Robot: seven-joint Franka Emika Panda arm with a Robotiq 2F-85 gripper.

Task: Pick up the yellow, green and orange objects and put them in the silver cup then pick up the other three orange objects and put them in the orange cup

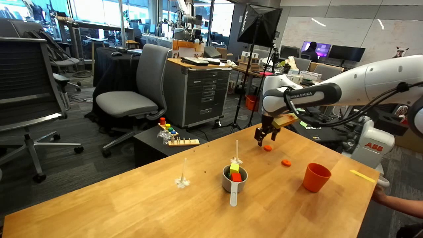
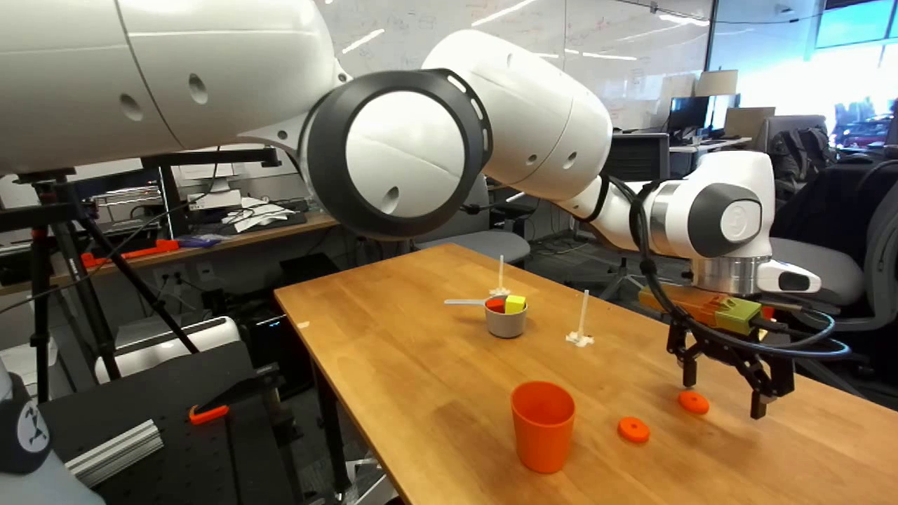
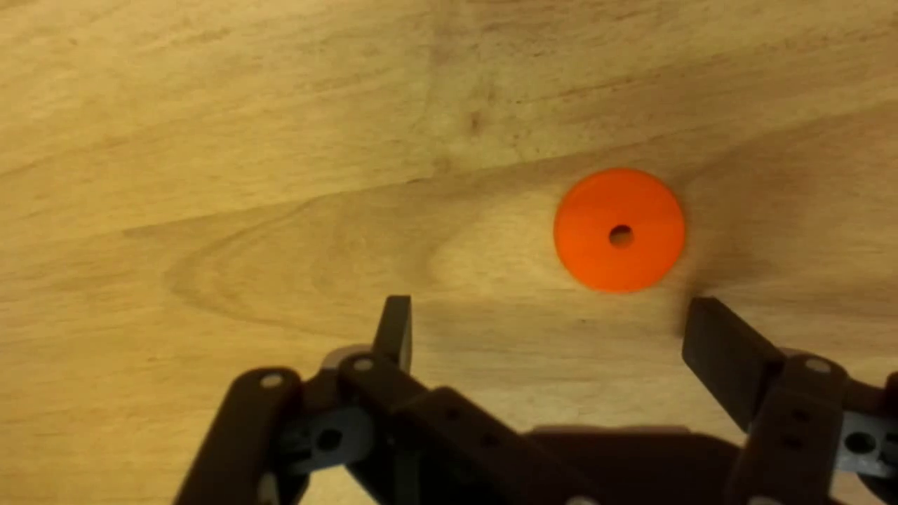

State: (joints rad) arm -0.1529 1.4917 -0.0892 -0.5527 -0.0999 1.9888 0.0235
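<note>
My gripper (image 3: 551,301) hangs low over the wooden table, open, with nothing between its fingers. Just ahead of its fingertips in the wrist view lies an orange disc (image 3: 619,230) with a small centre hole, nearer the right finger. A second orange disc (image 2: 633,429) rests between that one and the orange cup (image 2: 544,428), which stands upright; its bottom inside is hidden. In both exterior views the silver cup (image 1: 228,185), with a long handle, holds a yellow block (image 1: 234,168) and a red-orange block (image 1: 236,177). Only a dark green sliver of the green object shows beside them.
Two thin upright sticks on whitish bases, a nearer stick (image 1: 183,170) and a farther stick (image 1: 237,150), rise from the table (image 1: 148,205). Yellow tape (image 1: 362,176) marks one end, close to a person's arm (image 1: 396,201). Peg toys (image 1: 183,142) sit on a low black stand beyond the edge.
</note>
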